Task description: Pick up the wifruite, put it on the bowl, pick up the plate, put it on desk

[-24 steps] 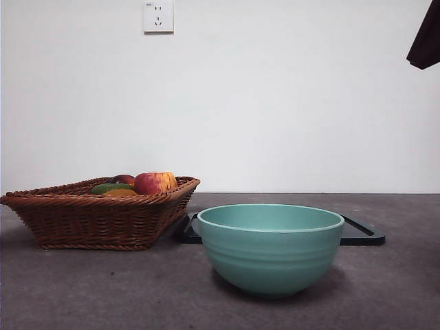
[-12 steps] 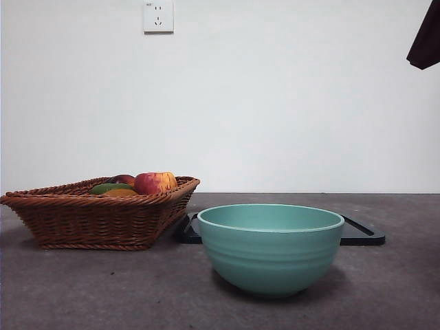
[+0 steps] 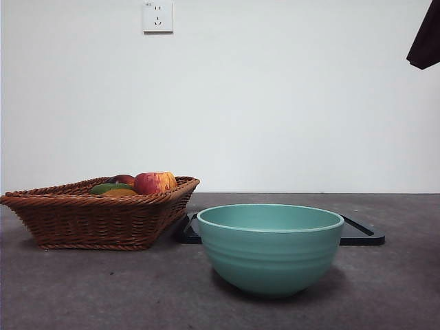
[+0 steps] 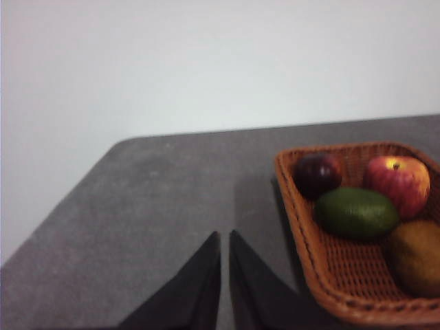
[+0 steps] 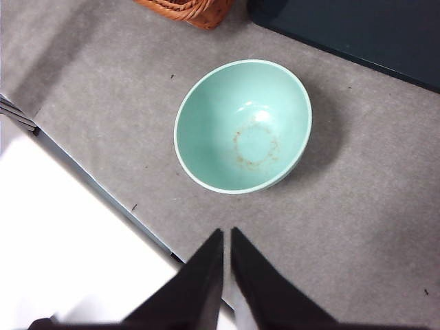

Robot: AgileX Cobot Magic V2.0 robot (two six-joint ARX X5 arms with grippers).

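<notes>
Standing nearest in the front view, lower centre-right of frame, is the teal bowl (image 3: 270, 248), upright on the dark grey desk (image 3: 103, 289), nothing inside it. The right wrist view looks down into it from high above: pale green inside w/ a faint brownish ring at the bottom. The right gripper (image 5: 226, 237) hangs well above the desk, apart from the bowl, jaws nearly together w/ only a thin slit between them, holding nothing.

Behind the bowl, centre to right of the front view, lies a flat black tray (image 3: 361, 234), partly hidden by the bowl; its raised rim shows on both sides.

Mid-left in the front view sits the brown wicker basket (image 3: 96, 216), its right corner just beside the tray's left end. Fruit pokes above the rim: a red-yellow apple (image 3: 155, 182), a green fruit (image 3: 110, 188), a dark red one behind, an orange-brown one in front. The left wrist view shows the same four in the basket at the right of its frame. The left gripper (image 4: 225, 240) is over bare desk beside the basket, touching nothing, jaws likewise almost together and gripping nothing.

Farthest back: white wall w/ a socket (image 3: 158, 16) at upper left. A dark arm tip (image 3: 426, 41) shows at the upper right corner.
</notes>
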